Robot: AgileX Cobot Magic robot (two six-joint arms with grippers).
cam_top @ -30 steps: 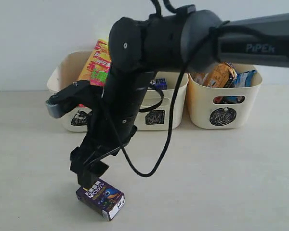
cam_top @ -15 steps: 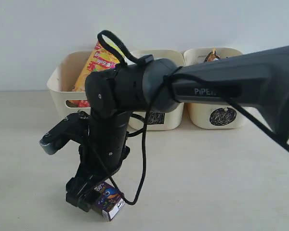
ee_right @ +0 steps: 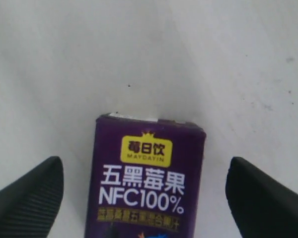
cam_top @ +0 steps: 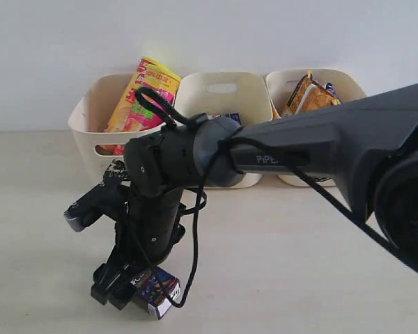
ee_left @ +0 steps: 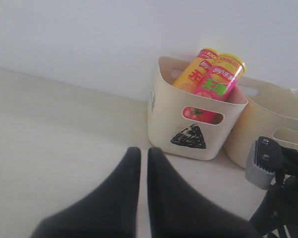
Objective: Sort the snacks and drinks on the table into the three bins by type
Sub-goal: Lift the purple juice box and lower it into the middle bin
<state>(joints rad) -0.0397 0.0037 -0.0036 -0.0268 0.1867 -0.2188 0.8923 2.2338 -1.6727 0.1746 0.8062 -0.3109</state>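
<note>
The dark purple drink carton [cam_top: 157,292] [ee_right: 146,178] lies flat on the table [cam_top: 299,264] near its front edge. My right gripper [cam_top: 120,291] [ee_right: 146,196] is open and down around it, one finger [ee_right: 30,193] on each side with gaps to the carton. Three cream bins stand at the back. The triangle-marked bin [cam_top: 87,122] [ee_left: 164,114] holds both chip cans [cam_top: 141,97] [ee_left: 211,74]. In the middle bin [cam_top: 223,90] a bluish item barely shows. The right bin [cam_top: 348,87] holds packets [cam_top: 306,97]. My left gripper [ee_left: 140,153] is shut and empty above the table.
The right arm [cam_top: 285,156] stretches from the right across the middle and hides the bins' front marks in the exterior view. Its wrist camera block [ee_left: 262,156] sits close to the triangle bin. A pale wall [cam_top: 56,42] stands behind the bins.
The right arm has swung down and to the left, lowering its open gripper from just above the purple carton to around it. The carton has stayed in place.
</note>
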